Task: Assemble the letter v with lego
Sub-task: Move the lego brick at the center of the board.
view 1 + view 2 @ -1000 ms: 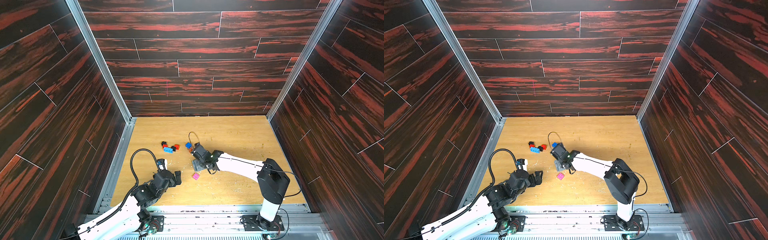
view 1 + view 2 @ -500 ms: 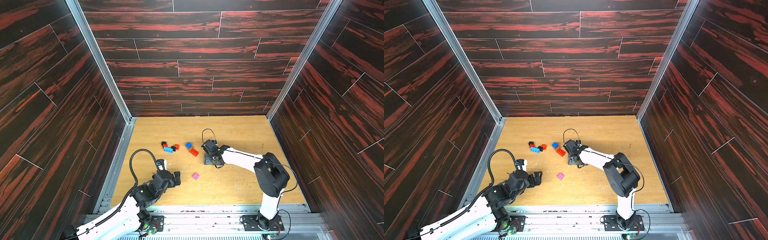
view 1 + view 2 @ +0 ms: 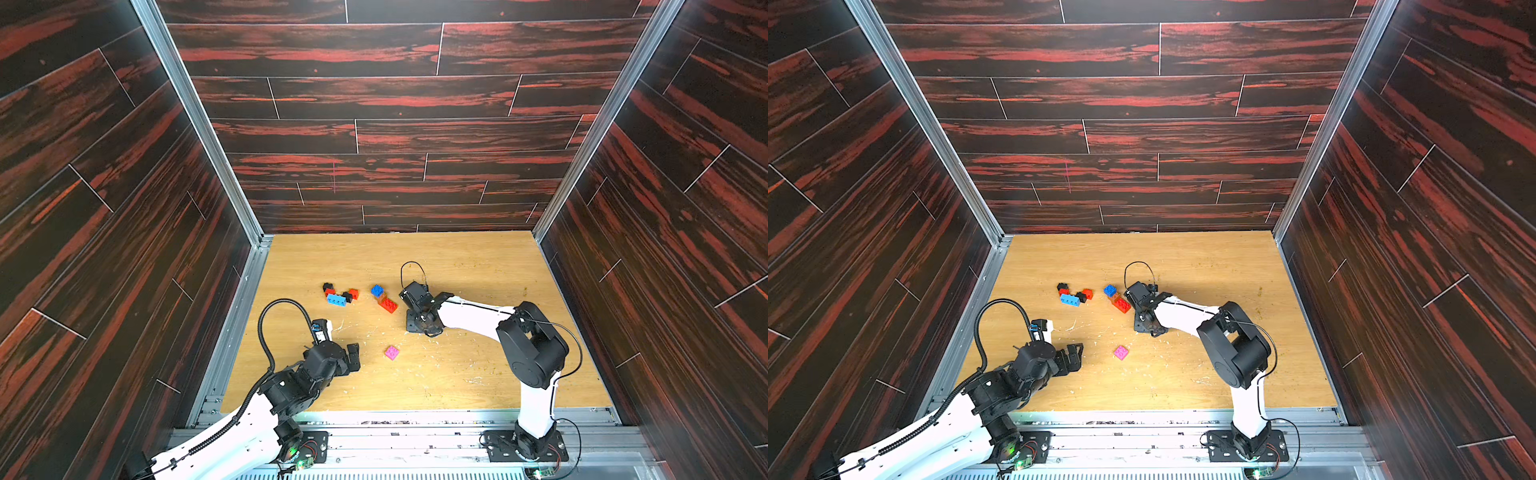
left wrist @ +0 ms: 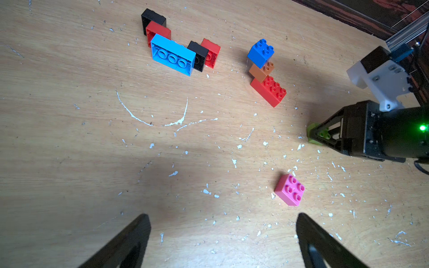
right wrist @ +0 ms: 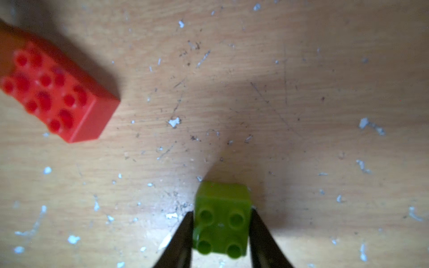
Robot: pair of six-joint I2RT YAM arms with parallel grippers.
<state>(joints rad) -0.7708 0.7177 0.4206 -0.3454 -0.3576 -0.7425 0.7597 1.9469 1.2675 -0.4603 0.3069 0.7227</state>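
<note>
Pale scuffed wood flecked with white chips made up the table [image 3: 457, 374], boxed in by dark red-streaked panels [image 3: 374, 99]. By my reading the V was perhaps half built. A blue square [image 4: 260, 52], an orange brick [image 4: 261, 70] and a long red brick [image 4: 269, 91] ran touching in one slanted line, like a single stroke. A light-blue brick [image 4: 173, 54] sat among black squares [image 4: 198, 55] and red squares [image 4: 212, 54] in a looser cluster apart from it. The two groups did not meet.

A pink brick [image 4: 289, 189] lay alone nearer my left gripper [image 4: 222, 215], whose jaws stood wide with nothing between them. My right gripper [image 5: 221, 211] was clamped on a green brick [image 5: 222, 229], studs up, near the long red brick; whether it was clear of the wood I could not tell.

Both wrist views showed that grip plainly; in both top views the gripper body hid the green brick. The left wrist view alone showed the light-blue brick's hollow underside, so it lay on its side.
</note>
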